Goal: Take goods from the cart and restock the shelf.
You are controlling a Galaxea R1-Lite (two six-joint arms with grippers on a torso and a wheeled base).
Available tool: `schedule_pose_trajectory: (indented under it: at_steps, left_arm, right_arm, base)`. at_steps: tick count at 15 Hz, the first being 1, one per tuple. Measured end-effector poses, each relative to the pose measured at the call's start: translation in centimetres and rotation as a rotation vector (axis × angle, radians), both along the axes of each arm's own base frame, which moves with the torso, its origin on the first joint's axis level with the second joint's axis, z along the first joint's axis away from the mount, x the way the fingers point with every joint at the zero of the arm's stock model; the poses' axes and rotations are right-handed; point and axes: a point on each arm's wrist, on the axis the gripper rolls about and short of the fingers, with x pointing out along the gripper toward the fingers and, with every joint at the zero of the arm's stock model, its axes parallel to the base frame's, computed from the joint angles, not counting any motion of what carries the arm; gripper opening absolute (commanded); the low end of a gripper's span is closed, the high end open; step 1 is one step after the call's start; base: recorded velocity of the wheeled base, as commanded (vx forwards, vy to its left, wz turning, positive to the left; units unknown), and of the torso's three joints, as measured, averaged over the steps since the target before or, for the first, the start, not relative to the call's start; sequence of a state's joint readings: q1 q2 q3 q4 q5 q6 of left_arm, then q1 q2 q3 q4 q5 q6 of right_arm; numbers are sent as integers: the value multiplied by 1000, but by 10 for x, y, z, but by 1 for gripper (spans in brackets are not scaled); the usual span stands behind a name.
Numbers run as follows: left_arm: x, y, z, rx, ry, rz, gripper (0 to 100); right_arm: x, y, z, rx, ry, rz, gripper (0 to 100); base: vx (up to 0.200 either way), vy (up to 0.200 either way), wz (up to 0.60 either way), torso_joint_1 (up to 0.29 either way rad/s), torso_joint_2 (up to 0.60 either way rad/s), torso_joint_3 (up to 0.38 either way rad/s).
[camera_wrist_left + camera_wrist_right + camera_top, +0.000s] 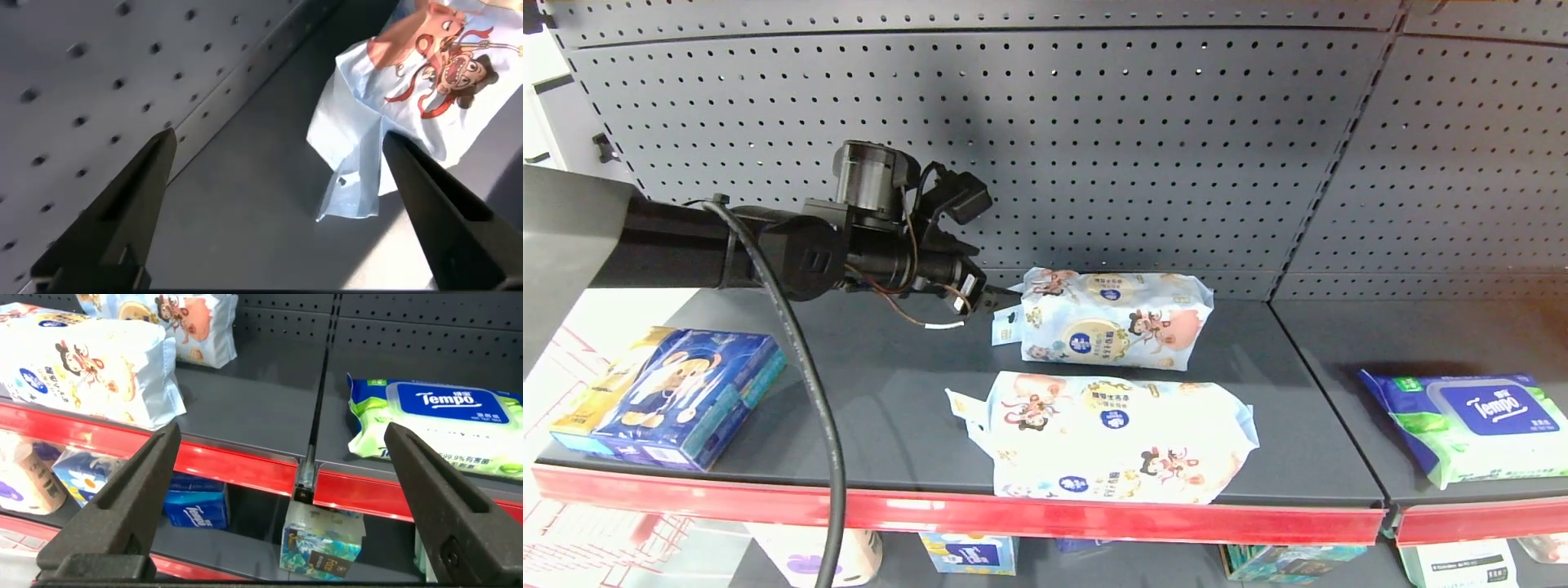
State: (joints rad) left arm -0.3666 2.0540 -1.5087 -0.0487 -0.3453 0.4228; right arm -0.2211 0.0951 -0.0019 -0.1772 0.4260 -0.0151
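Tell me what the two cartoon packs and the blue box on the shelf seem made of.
Rear cartoon pack and front cartoon pack: thin plastic film, slightly glossy; it wrinkles, with crimped end flaps. Blue box: probably printed cardboard, glossy; straight edges, sharp corners.

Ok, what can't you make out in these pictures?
Head view: lower-shelf goods, mostly hidden behind the red rail and cut by the bottom edge.
Head view: wipes pack, cut off at the right edge.
Left wrist view: rear pack, cut by the top edge; whether the left end effector touches it is unclear.
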Motion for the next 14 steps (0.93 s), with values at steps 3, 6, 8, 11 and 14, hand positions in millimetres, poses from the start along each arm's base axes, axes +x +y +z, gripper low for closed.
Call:
schedule_pose_trajectory:
  at_steps: [3,6,8,11,14]
  left_arm:
    - [-1,-1,-2,3,8,-2,100]
    - [0,17,-1,5,13,37,100]
    - [-5,33,3,4,16,70,100]
    - [-38,59,18,-27,42,133,100]
    - [-106,80,37,-126,97,233,100]
  right_arm:
    - [0,0,0,0,0,0,100]
    - [0,0,2,-2,-2,8,100]
    - [1,0,8,-1,4,14,100]
    - [12,-3,33,9,57,13,100]
    - [44,-9,72,26,159,22,100]
  base:
    - [0,0,0,0,0,0]
    - [0,0,0,0,0,0]
    - [0,0,0,0,0,0]
    - [0,0,0,0,0,0]
    - [0,0,0,0,0,0]
